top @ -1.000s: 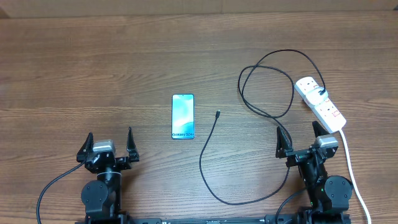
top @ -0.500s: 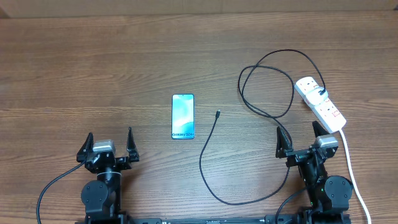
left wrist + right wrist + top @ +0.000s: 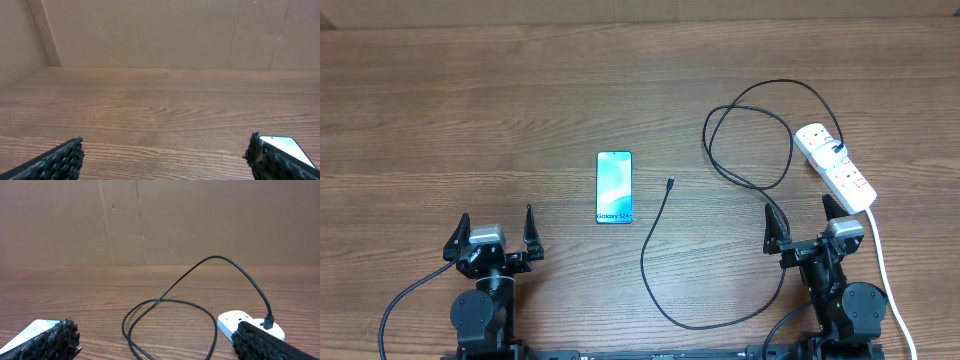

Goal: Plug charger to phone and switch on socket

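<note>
The phone [image 3: 614,187] lies flat mid-table, its dark "Galaxy S24+" band toward me. The charger, a thin black cable [image 3: 653,275], curls from its loose connector tip [image 3: 670,183] right of the phone round to loops [image 3: 750,140] and a plug in the socket. The socket [image 3: 834,166] is a white power strip with red switches at the far right. My left gripper [image 3: 494,228] is open and empty near the front left. My right gripper [image 3: 799,221] is open and empty, just in front of the socket. The right wrist view shows cable loops [image 3: 170,320], the socket [image 3: 239,321] and the phone's corner [image 3: 31,331].
A thick white cord [image 3: 886,270] runs from the socket down the right side past my right arm. A brown cardboard wall [image 3: 165,32] stands along the table's back edge. The phone's corner [image 3: 285,145] shows beside the right finger in the left wrist view.
</note>
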